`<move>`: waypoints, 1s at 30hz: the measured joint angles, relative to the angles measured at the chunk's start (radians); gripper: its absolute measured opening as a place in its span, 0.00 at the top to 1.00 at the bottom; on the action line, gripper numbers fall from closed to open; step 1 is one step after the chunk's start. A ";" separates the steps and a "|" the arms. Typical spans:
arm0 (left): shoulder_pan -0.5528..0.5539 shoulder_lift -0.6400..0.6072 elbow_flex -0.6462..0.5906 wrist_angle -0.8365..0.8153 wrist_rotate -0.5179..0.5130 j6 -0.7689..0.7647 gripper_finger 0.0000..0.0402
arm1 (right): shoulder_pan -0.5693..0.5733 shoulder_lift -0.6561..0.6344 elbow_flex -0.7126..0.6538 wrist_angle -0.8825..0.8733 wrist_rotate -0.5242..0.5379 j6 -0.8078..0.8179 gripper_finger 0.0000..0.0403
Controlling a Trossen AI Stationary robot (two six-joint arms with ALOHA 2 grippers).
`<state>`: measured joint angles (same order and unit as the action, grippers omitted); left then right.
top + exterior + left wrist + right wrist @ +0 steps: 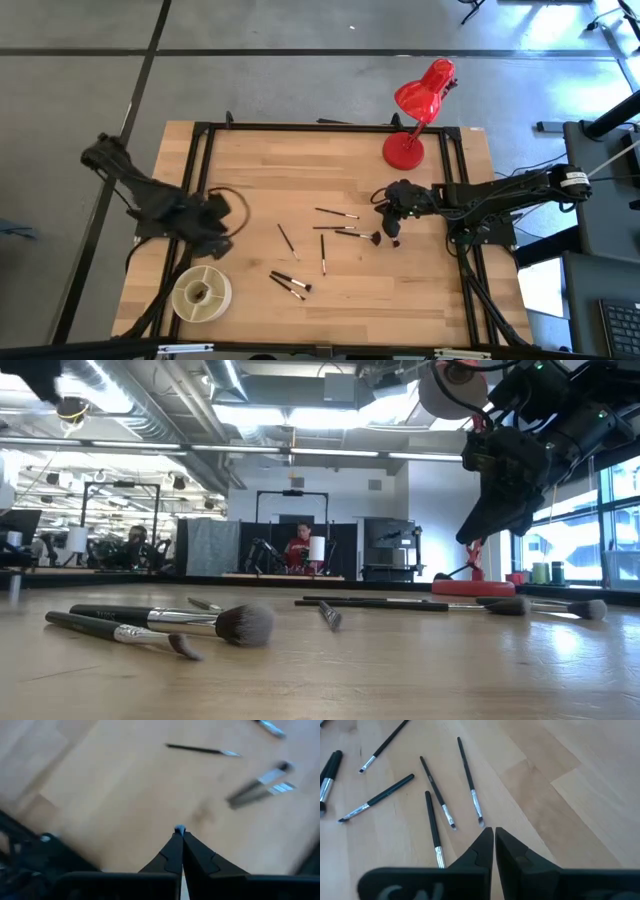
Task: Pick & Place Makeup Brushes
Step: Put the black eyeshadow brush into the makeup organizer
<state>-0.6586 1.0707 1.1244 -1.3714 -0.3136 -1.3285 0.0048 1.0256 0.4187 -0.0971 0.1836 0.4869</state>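
Observation:
Several thin dark makeup brushes (323, 254) lie flat and scattered on the middle of the wooden table, also seen in the low view (160, 622) and the right wrist view (436, 790). My right gripper (393, 228) hovers above the table just right of the brushes, shut and empty; the low view shows the right gripper (480, 525) raised clear of the wood. The right gripper's tips (493, 832) point at the table near the brushes' bristle ends. My left gripper (218, 232) moves over the table's left part, and its tips (180, 831) are shut on nothing.
A round white container (201, 293) with compartments stands near the table's near left corner. A red desk lamp (415, 115) stands at the far edge, right of centre. Bare wood lies between the brushes and the container. A person sits in the room far behind.

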 joint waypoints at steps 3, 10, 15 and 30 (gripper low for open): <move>-0.090 -0.060 0.000 0.000 -0.004 -0.035 0.99 | 0.001 0.000 0.000 0.000 0.007 0.001 0.95; -0.207 -0.095 0.000 0.008 0.019 -0.081 0.99 | 0.001 0.000 0.000 0.004 0.008 0.002 0.95; -0.258 -0.084 0.001 0.040 0.037 -0.132 0.99 | 0.000 0.000 0.000 0.010 0.031 -0.001 0.95; -0.353 0.040 -0.006 0.124 0.025 -0.206 0.99 | 0.001 0.000 0.000 -0.030 0.042 0.029 0.95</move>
<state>-1.0115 1.1111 1.1183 -1.2472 -0.2882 -1.5342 0.0055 1.0256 0.4187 -0.1269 0.2256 0.5158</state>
